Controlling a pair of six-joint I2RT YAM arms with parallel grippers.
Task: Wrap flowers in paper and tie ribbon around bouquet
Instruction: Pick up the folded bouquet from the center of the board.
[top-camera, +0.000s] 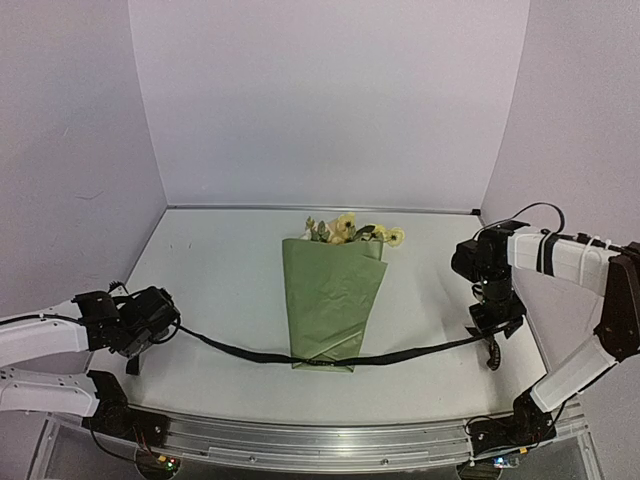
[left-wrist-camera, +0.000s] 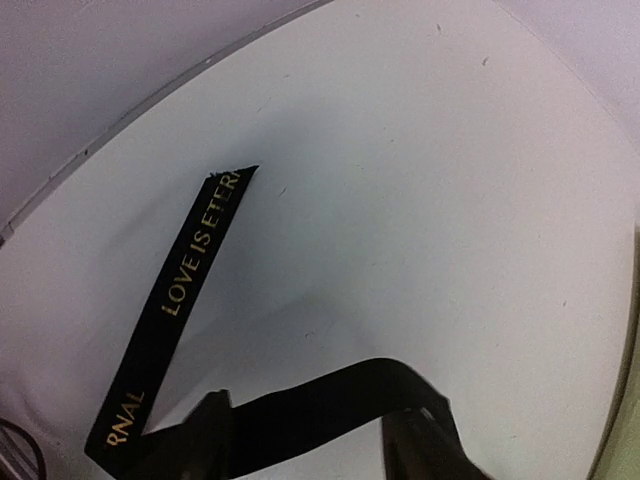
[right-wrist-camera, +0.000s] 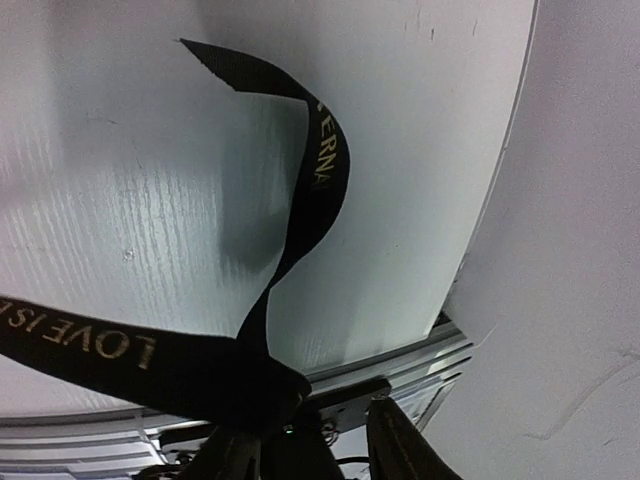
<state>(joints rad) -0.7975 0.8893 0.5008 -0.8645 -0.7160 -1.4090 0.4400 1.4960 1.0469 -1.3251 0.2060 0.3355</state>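
Pale lilac walls stand around a white counter (top-camera: 220, 290), and the two arms reach in from its left and right sides. Between the two claws lies the bouquet (top-camera: 330, 300): its olive-green paper (top-camera: 335, 285) is rolled into a cone, with the narrow end on the near side and the yellow flowers (top-camera: 345, 228) poking out of the wide rim on the far side. The bouquet is well to the right of the left claw (top-camera: 172, 326) and well to the left of the right claw (top-camera: 492, 335). The black ribbon (top-camera: 250, 355) runs from one claw to the other and crosses the narrow end of the cone. In the left wrist view the left claw (left-wrist-camera: 310, 435) has its fingers partly apart, and the ribbon (left-wrist-camera: 190, 270) passes across the gap between them. Its free end lies flat on the counter just beyond the claw and shows gold letters. In the right wrist view the right claw (right-wrist-camera: 310, 445) is also partly apart. The ribbon (right-wrist-camera: 320, 170) touches its left finger, and the free end curls upward beyond it. I cannot tell whether either claw really pinches the ribbon.
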